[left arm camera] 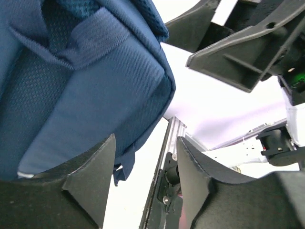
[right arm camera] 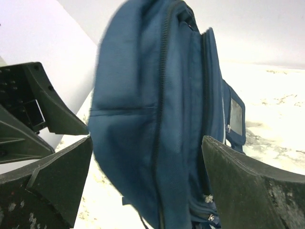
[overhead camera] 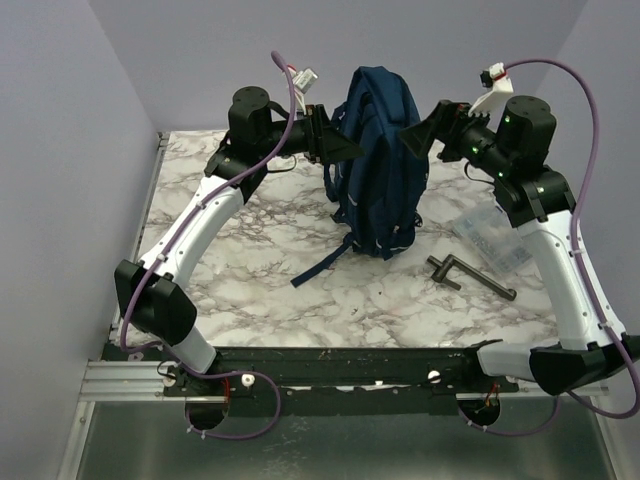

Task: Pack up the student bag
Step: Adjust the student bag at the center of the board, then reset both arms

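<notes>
Student bag [overhead camera: 378, 165], marbled table [overhead camera: 300, 312], lilac walls [overhead camera: 190, 50]

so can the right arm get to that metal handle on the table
Probably yes: the handle lies bare near the right arm, nothing over it, and its fingers stand open by the bag.

Navy student bag [right arm camera: 157, 119] between wide-spread fingers of right tool [right arm camera: 147, 143]

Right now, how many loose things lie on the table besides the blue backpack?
2: a clear plastic packet beside the right arm, and a dark metal crank on its near side. The backpack may hide others.
</notes>
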`<state>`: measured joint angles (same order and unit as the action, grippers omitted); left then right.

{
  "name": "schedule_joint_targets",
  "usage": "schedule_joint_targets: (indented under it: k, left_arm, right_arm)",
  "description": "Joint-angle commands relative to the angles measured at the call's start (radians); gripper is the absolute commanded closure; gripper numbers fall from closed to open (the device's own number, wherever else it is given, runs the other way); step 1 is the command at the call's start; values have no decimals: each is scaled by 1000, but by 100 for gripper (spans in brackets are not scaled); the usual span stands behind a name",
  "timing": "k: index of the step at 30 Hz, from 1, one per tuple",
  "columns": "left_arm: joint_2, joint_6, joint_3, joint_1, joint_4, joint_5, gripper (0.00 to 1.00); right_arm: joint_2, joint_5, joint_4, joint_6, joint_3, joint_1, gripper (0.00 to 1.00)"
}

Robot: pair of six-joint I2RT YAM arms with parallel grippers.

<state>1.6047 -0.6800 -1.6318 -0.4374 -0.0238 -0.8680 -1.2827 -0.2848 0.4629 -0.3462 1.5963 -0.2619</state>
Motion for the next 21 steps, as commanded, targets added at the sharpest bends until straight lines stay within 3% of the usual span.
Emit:
schedule_joint_targets:
  k: [1,21]
  left_arm:
    - [-54,90,30,1,-59,51,41]
    - [-124,153,35,-12,-134,81,35]
  right_arm:
    - [57,78,25,0,21,-1,0]
    - [41,141,-42,4,15,-2,0]
